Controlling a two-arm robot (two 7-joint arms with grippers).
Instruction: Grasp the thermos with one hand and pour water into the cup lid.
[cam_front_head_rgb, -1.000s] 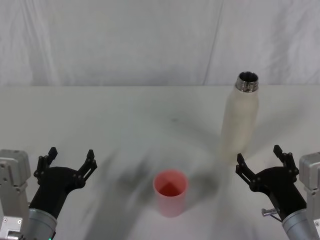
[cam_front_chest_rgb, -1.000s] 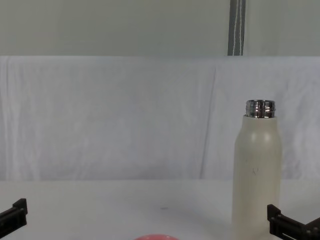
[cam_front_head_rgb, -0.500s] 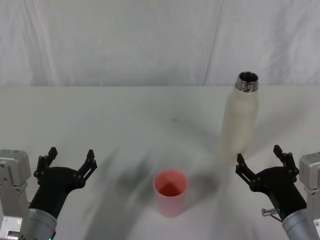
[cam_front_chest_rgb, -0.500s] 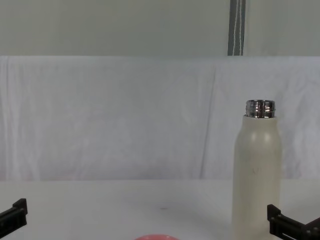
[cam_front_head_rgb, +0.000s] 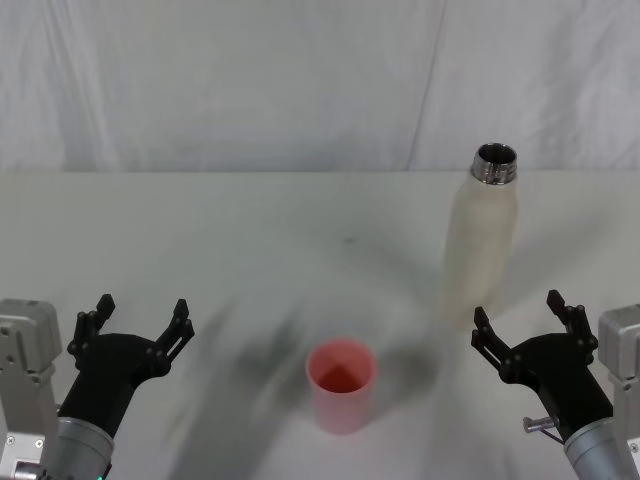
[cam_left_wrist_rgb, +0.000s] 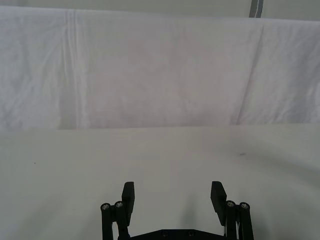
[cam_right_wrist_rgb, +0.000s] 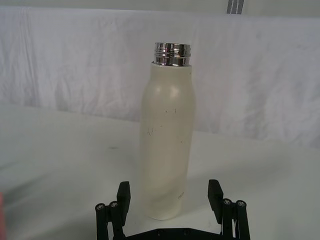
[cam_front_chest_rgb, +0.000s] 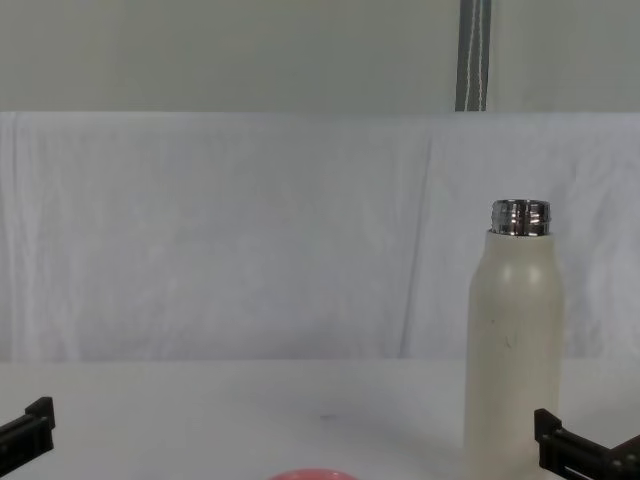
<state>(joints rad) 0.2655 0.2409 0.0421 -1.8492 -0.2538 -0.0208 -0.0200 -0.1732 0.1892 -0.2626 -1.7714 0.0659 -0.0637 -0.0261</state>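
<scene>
The thermos (cam_front_head_rgb: 481, 240) stood upright on the white table (cam_front_head_rgb: 250, 230), to the right of the middle, with its cap off and its shiny steel neck (cam_front_head_rgb: 496, 163) open at the top. In the chest view the bottle (cam_front_chest_rgb: 514, 345) rose in front of the white cloth backdrop (cam_front_chest_rgb: 250, 230), its threaded neck (cam_front_chest_rgb: 520, 217) plainly visible.

The cup lid (cam_front_head_rgb: 341, 385), small and pink, sat upright nearer the robot and to the left of the bottle, well apart from it, its open mouth up. Only its curved rim (cam_front_chest_rgb: 312, 475) peeked over the lower edge of the chest view.

The right gripper (cam_front_head_rgb: 528, 322) hovered low over the table just in front of the bottle, near its base but not touching it. Its jaws were spread wide and held nothing. In the right wrist view the bottle (cam_right_wrist_rgb: 167, 145) stood straight ahead, lined up with the gap of the gripper (cam_right_wrist_rgb: 169, 194), beyond the fingertips.

The left gripper (cam_front_head_rgb: 140, 322) rested at the left side of the table, well apart from the cup lid and the bottle. Its jaws were also released and empty, and the left wrist view showed the gripper (cam_left_wrist_rgb: 172, 196) facing bare tabletop.
</scene>
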